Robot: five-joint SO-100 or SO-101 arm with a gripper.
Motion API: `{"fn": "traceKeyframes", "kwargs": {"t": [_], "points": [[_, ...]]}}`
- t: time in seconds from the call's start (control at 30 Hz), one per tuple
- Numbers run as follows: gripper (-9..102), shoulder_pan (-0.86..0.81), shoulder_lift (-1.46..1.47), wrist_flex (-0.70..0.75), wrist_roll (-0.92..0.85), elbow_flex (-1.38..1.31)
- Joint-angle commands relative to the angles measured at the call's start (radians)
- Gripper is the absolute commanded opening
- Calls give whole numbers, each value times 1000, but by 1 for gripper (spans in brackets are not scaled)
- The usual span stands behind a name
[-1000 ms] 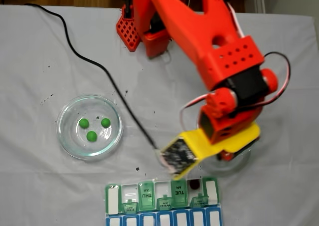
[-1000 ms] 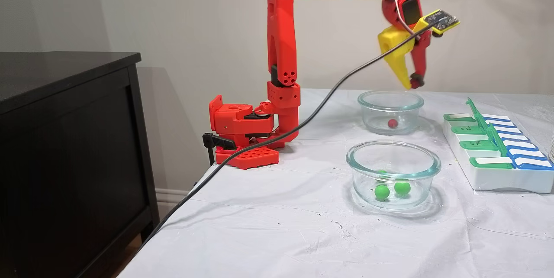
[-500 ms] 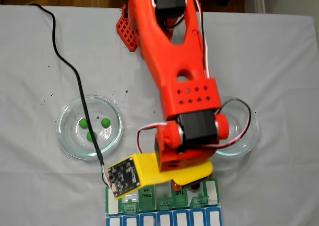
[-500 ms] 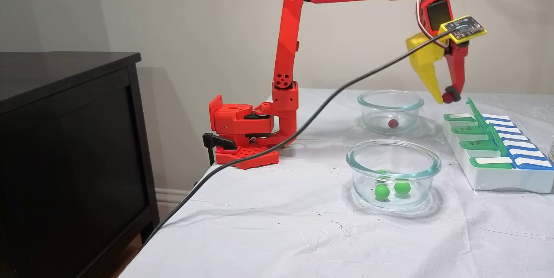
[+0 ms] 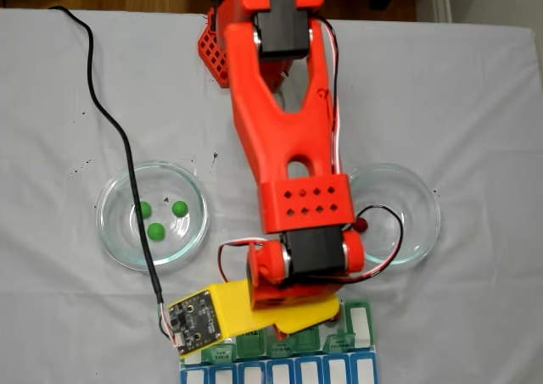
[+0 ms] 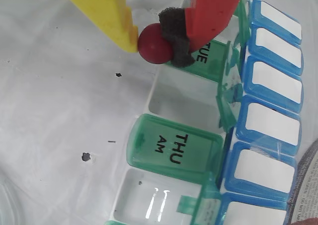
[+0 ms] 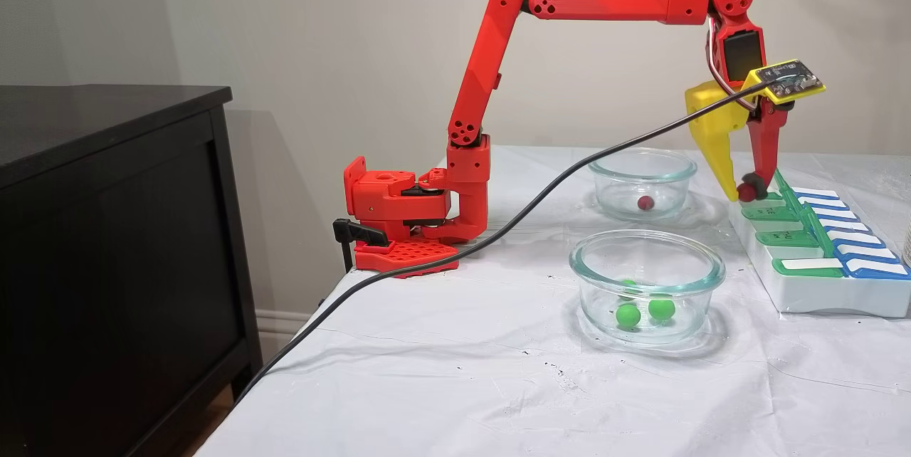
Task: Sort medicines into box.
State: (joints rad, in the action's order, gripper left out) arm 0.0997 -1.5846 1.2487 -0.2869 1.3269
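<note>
Gripping a dark red ball (image 6: 154,43) between its yellow finger and the padded red finger (image 6: 175,36), the tool (image 6: 149,42) is clenching it just above the front edge of the pill organizer (image 6: 184,103), over bench cloth rather than squarely over an open white compartment, presumably lining up a drop. The side fixed view is showing the tool (image 7: 744,193) hanging at the box's (image 7: 818,293) far end. Three green balls (image 7: 628,314) are waiting in the nearer glass dish (image 7: 646,258); one red ball (image 7: 645,203) is sitting in the farther dish. From above, the arm (image 5: 288,147) is covering the ball and parts of some green lids.
</note>
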Motion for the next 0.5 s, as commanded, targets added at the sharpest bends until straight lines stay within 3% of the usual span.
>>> {"fn": "traceKeyframes", "kwargs": {"t": [0.0, 0.47], "points": [[0, -3, -3, -32, -18, -98], [0, -26, 18, -167, -15, -92]]}}
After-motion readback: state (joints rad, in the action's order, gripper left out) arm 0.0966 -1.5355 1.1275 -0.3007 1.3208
